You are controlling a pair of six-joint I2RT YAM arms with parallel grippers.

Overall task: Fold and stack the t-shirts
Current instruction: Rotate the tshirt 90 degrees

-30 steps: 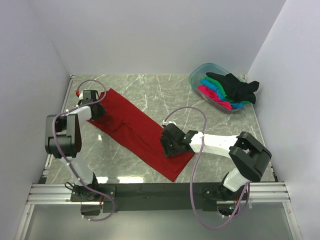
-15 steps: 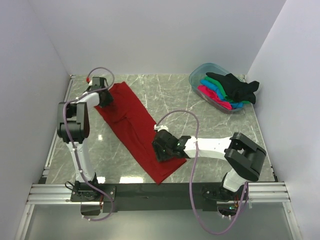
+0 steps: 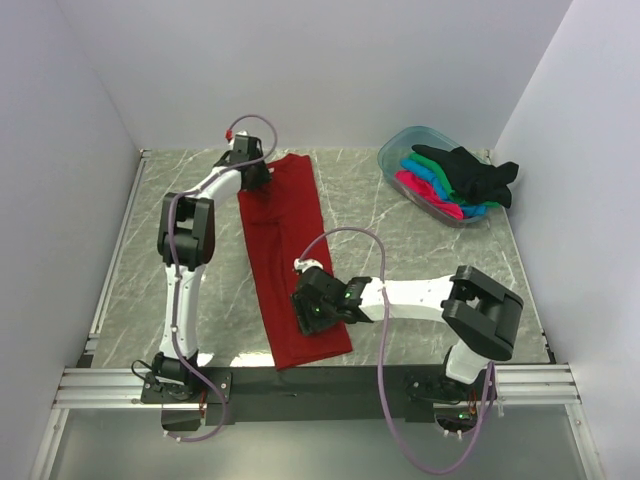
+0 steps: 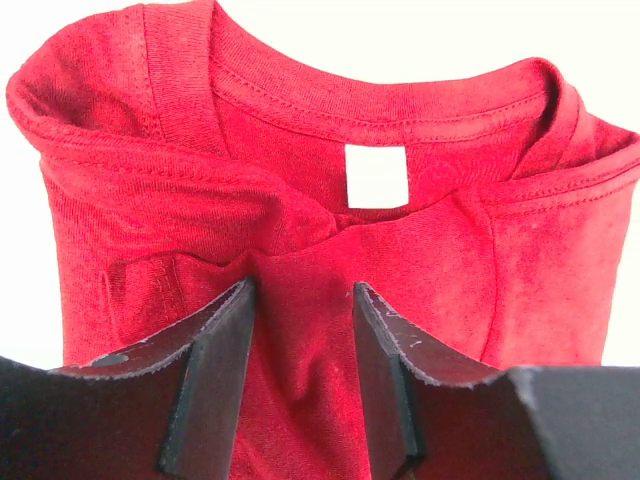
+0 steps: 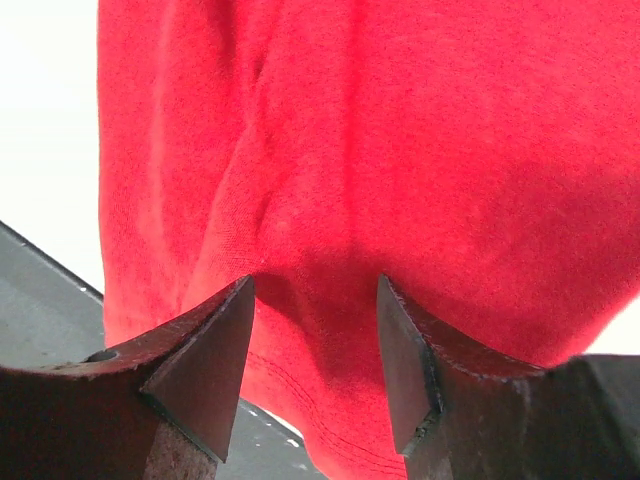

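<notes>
The dark red t-shirt (image 3: 285,240), folded into a long strip, lies on the marble table from far centre-left down to the near edge. My left gripper (image 3: 260,172) is at its collar end. In the left wrist view the left gripper (image 4: 300,290) is part open over bunched cloth just below the collar and its white label (image 4: 377,176). My right gripper (image 3: 306,316) sits over the hem end. In the right wrist view the right gripper (image 5: 315,285) is part open over a thick fold of the red cloth (image 5: 400,130). The other t-shirts are in the tub: black (image 3: 472,172), green (image 3: 424,168), blue (image 3: 478,209) and pink (image 3: 418,188).
A clear bluish tub (image 3: 392,148) stands at the far right corner with the black shirt hanging over its rim. White walls close in the table on three sides. A dark metal rail (image 3: 300,380) runs along the near edge, just below the shirt's hem.
Both arms have swung the red shirt from a diagonal to nearly straight. The left gripper carried the collar end up and right; the right gripper took the hem end left, toward the near edge.
</notes>
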